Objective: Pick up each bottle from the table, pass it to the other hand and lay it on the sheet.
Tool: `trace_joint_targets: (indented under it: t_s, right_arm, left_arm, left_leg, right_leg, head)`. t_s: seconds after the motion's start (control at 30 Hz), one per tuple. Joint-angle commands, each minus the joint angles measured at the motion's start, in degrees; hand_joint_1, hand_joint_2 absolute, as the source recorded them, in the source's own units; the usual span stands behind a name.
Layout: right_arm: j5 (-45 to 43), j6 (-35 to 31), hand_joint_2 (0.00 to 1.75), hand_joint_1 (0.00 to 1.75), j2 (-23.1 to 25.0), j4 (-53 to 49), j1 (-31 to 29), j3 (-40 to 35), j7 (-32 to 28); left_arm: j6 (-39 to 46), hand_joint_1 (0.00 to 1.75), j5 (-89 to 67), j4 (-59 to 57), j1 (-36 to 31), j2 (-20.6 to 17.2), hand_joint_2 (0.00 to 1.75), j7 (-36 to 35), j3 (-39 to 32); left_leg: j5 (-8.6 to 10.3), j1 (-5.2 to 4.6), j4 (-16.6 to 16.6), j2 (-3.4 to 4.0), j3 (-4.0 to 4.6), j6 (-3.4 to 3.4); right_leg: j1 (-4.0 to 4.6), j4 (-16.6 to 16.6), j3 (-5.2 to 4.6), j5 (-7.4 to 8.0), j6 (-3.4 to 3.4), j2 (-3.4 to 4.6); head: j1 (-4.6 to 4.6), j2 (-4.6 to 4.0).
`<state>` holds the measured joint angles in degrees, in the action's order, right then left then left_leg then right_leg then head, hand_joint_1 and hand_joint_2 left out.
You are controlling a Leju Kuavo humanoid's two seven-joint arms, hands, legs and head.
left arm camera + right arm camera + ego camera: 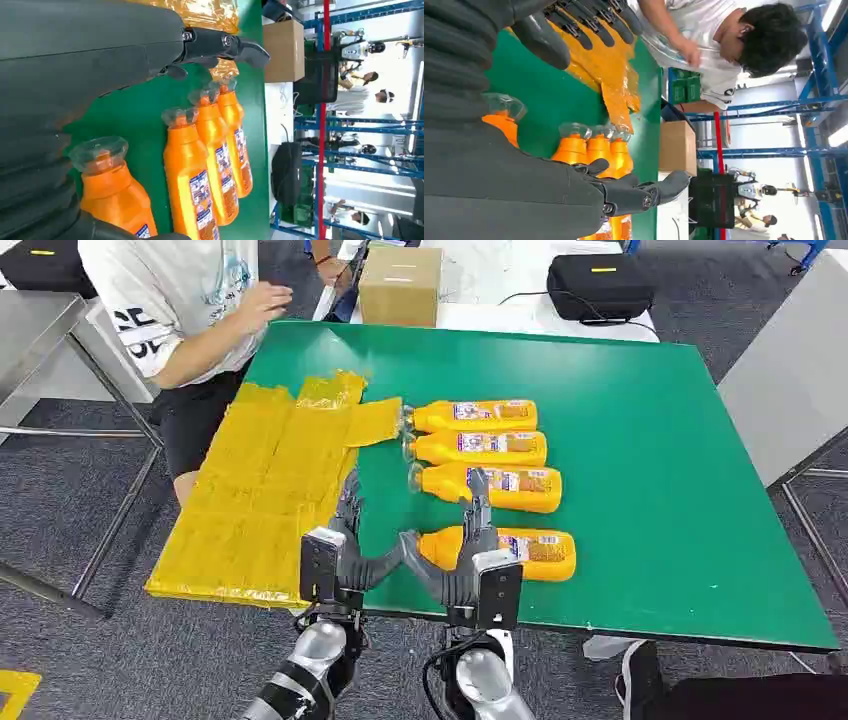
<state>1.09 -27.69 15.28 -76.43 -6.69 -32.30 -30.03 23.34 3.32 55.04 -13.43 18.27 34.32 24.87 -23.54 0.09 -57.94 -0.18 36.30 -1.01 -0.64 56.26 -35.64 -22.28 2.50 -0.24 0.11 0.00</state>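
Observation:
Four orange bottles lie on their sides on the green table [640, 440], caps toward the yellow sheet [260, 490]. Three form a row: far [475, 415], middle [480, 448], near [490, 486]. The fourth bottle [535, 555] lies apart, closest to me. My right hand [470, 555] stands over its neck end with fingers straight and thumb spread, not closed around it. My left hand [340, 540] is open at the sheet's edge, thumb toward the right hand. In the left wrist view the fourth bottle [112, 192] lies beside the left hand [100, 50].
A person in a white shirt [180, 300] sits at the table's far left corner, one hand near the edge. A cardboard box [400, 285] and a black case [598, 285] stand beyond the far edge. The green surface to the right of the bottles is bare.

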Motion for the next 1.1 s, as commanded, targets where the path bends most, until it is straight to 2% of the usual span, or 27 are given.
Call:
trace_joint_targets:
  t_s: [0.03,0.07,0.23,0.33,0.43,0.5,0.53,0.57,0.77,0.8,0.97,1.0,1.1]
  right_arm:
    - [0.19,-1.06,1.75,0.00,1.48,2.27,4.64,0.52,0.09]
    - [0.21,-1.02,1.75,0.00,1.47,2.10,4.75,0.79,0.09]
    - [0.46,-1.00,1.75,0.00,1.45,1.67,4.93,1.05,0.11]
    - [0.46,-1.00,1.75,0.00,1.45,1.67,4.93,1.05,0.11]
    - [0.82,-1.16,1.75,0.00,1.46,1.72,4.86,0.81,0.20]
    - [1.15,-1.68,1.75,0.00,1.34,1.89,4.77,1.09,0.53]
    - [2.17,-2.47,1.75,0.00,1.06,2.42,4.42,1.29,1.30]
    - [2.73,-3.09,1.75,0.00,0.85,2.75,4.27,1.74,1.62]
    - [12.10,-6.80,1.75,0.00,-2.64,7.58,1.88,4.06,7.19]
    - [16.49,-7.86,1.75,0.00,-3.24,8.95,1.35,4.85,9.37]
    - [18.41,-7.40,1.75,0.00,-3.99,9.20,1.14,6.38,10.01]
    - [18.81,-7.01,1.75,0.00,-3.67,8.92,1.34,6.60,10.20]
    - [23.87,-7.79,1.75,0.00,-4.50,8.98,1.17,7.67,12.62]
  left_arm:
    - [0.38,0.00,0.39,-0.81,0.95,0.44,1.75,-0.21,-0.81]
    - [0.35,0.00,0.43,-0.89,0.89,0.46,1.75,-0.14,-0.92]
    - [0.51,0.00,0.46,-0.94,0.73,0.38,1.75,0.04,-1.22]
    - [0.51,0.00,0.46,-0.94,0.73,0.38,1.75,0.04,-1.22]
    - [0.73,0.00,0.31,-1.05,0.68,0.29,1.75,-0.05,-1.22]
    - [0.92,0.00,0.50,-1.07,0.67,0.17,1.75,-0.11,-1.67]
    - [1.02,0.00,0.61,-1.00,0.69,0.09,1.75,-0.01,-2.10]
    - [0.97,0.00,0.69,-1.01,0.70,0.05,1.75,0.01,-2.35]
    - [1.78,0.00,0.09,-2.34,0.51,-0.64,1.75,0.19,-4.37]
    - [3.06,0.00,-1.03,-2.91,0.22,-0.63,1.75,0.70,-5.11]
    - [2.78,0.00,-1.55,-3.26,-0.15,-0.90,1.75,0.71,-5.89]
    - [2.62,0.00,-1.68,-3.36,-0.19,-0.78,1.75,0.63,-6.02]
    - [2.95,0.00,-3.07,-4.29,-0.67,-0.79,1.75,0.33,-6.81]
  left_leg:
    - [-0.20,0.04,0.14,-0.04,-0.54,0.08]
    - [-0.10,0.04,0.10,-0.03,-0.30,0.05]
    - [-0.17,0.03,0.10,-0.03,-0.43,0.07]
    - [-0.07,0.03,0.08,-0.03,-0.23,0.05]
    - [-0.20,0.06,0.11,-0.06,-0.51,0.09]
    - [-0.10,0.03,0.10,-0.02,-0.29,0.05]
    - [-0.20,0.05,0.14,-0.03,-0.53,0.08]
    - [-0.11,0.03,0.11,-0.03,-0.34,0.05]
    - [-0.11,0.04,0.17,-0.01,-0.47,0.05]
    - [-0.17,0.04,0.21,0.00,-0.64,0.07]
    - [-0.05,0.01,0.11,-0.03,-0.25,0.03]
    - [-0.13,0.04,0.12,0.00,-0.43,0.06]
    - [-0.05,0.01,0.09,0.01,-0.21,0.03]
  right_leg:
    - [0.04,-0.11,0.53,-0.22,-0.11,-0.03]
    - [0.04,-0.10,0.31,-0.11,-0.07,-0.03]
    - [0.03,-0.08,0.43,-0.18,-0.10,-0.03]
    - [0.03,-0.08,0.23,-0.09,-0.06,-0.03]
    - [0.06,-0.09,0.51,-0.23,-0.12,-0.06]
    - [0.04,-0.08,0.29,-0.11,-0.07,-0.02]
    - [0.05,-0.12,0.53,-0.21,-0.11,-0.03]
    - [0.03,-0.10,0.34,-0.12,-0.07,-0.03]
    - [0.04,-0.18,0.48,-0.10,-0.08,0.00]
    - [0.04,-0.20,0.64,-0.17,-0.10,0.01]
    - [0.01,-0.11,0.28,-0.05,-0.05,-0.02]
    - [0.04,-0.14,0.46,-0.11,-0.08,0.01]
    - [0.02,-0.09,0.23,-0.04,-0.05,0.02]
  head:
    - [0.00,0.00]
    - [0.00,0.00]
    - [0.00,0.00]
    - [0.00,0.00]
    - [0.00,0.00]
    - [0.00,0.00]
    - [0.00,0.00]
    - [0.00,0.00]
    - [-0.02,0.00]
    - [0.00,0.00]
    - [0.00,0.00]
    - [0.00,0.00]
    - [0.00,0.00]
